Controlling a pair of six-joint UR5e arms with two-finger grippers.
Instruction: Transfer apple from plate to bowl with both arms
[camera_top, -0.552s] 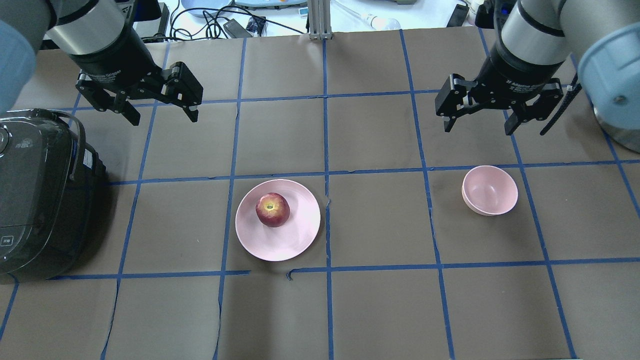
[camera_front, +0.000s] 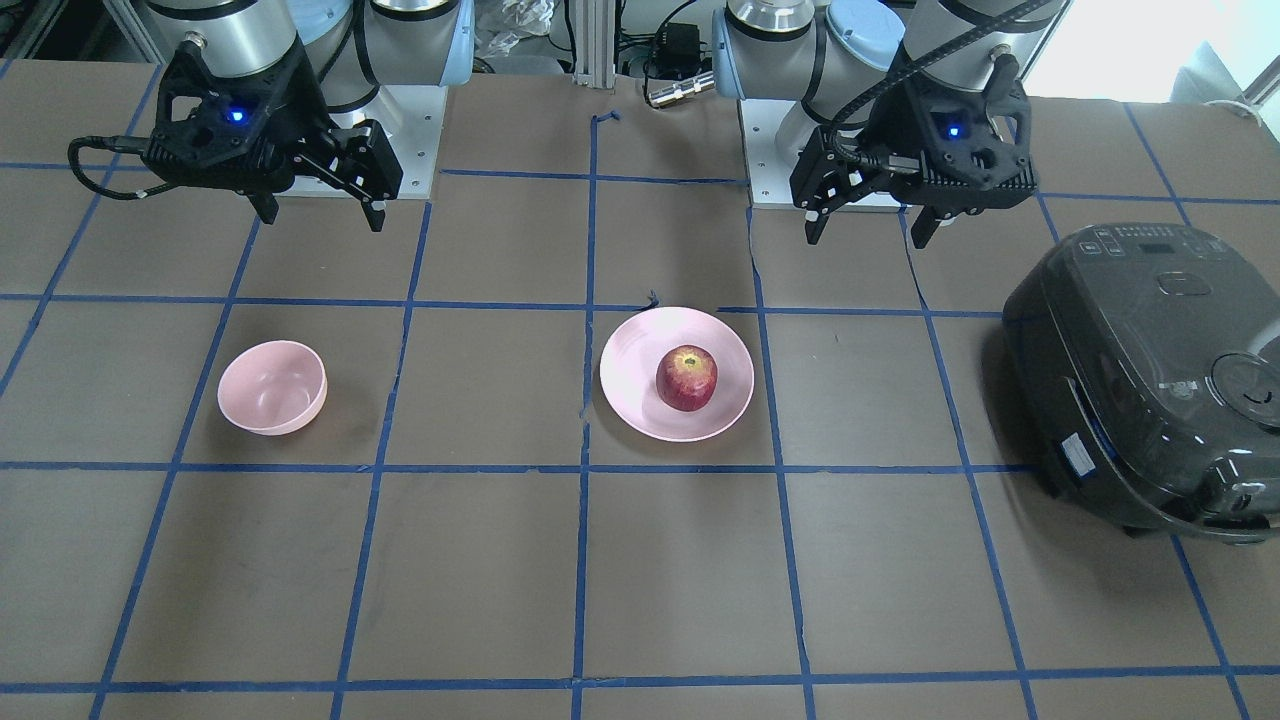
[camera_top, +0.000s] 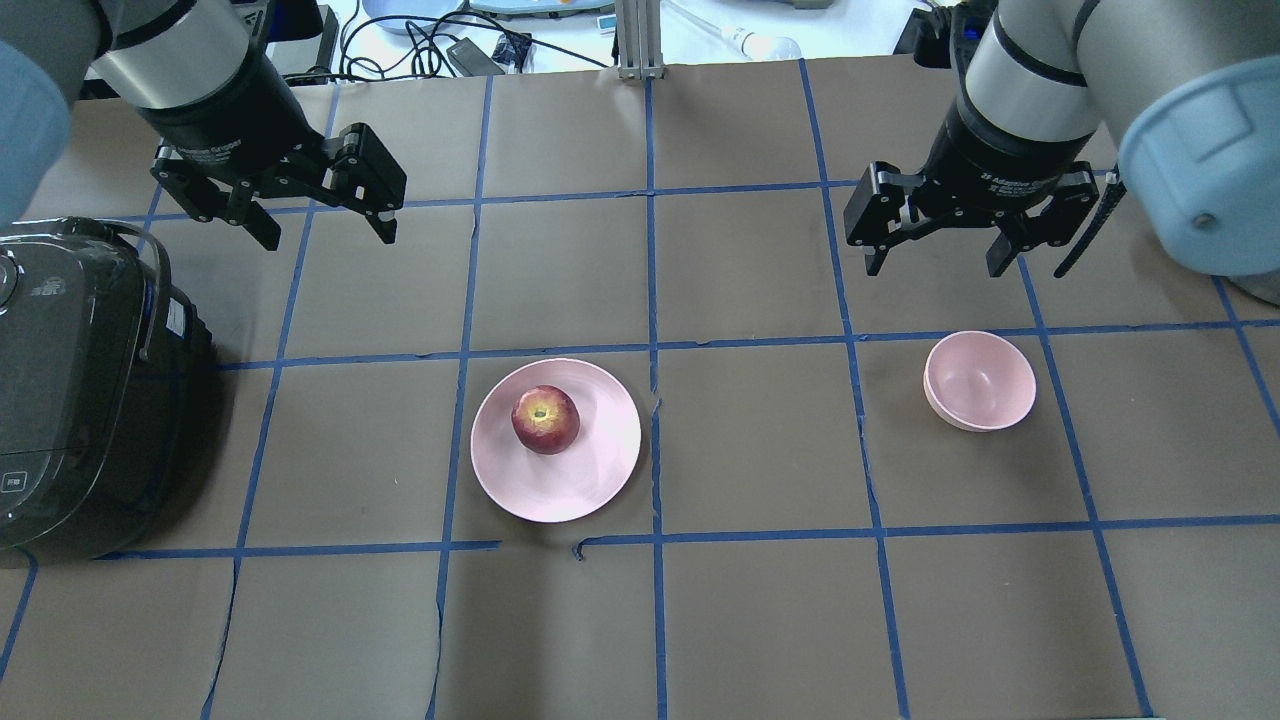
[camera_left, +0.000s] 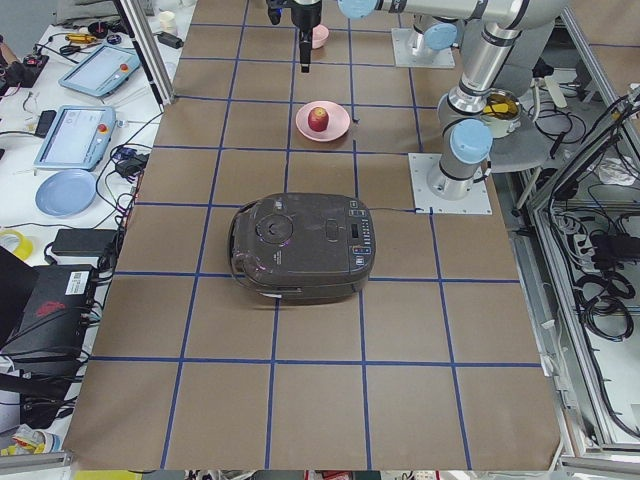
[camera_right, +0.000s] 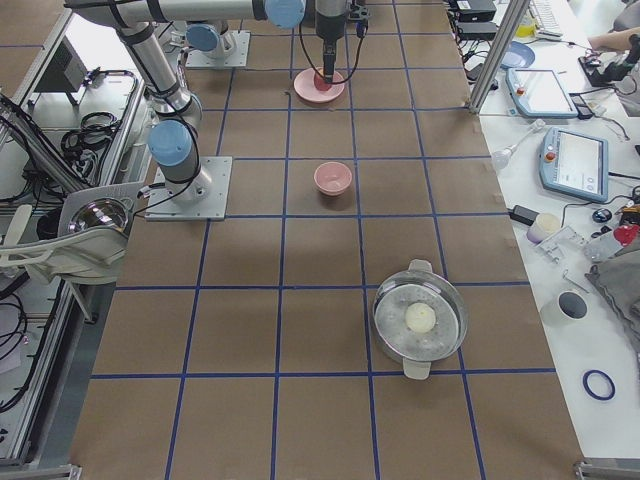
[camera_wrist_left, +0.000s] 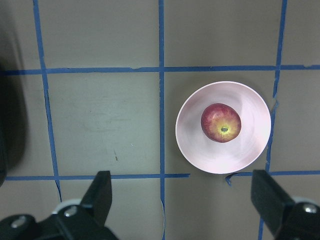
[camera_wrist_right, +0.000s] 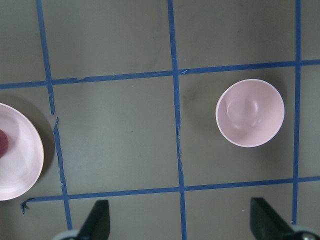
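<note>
Left gripper (camera_top: 328, 238) and right gripper (camera_top: 934, 268) both wide open, empty. My worry: an off-centre pinch rolls the apple (camera_top: 545, 419) off the shallow plate (camera_top: 600, 480).

Glossy apple (camera_top: 545, 419), smooth matt plate (camera_top: 600, 470), matt paper-covered table (camera_top: 760, 620).

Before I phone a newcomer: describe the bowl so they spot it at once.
On the brown table gridded with blue tape, look to the half away from the black cooker, near the right arm's tool. The bowl sits alone in its square. Unlike the wide, shallow pink plate holding the apple, it is smaller, deeper and empty.
</note>
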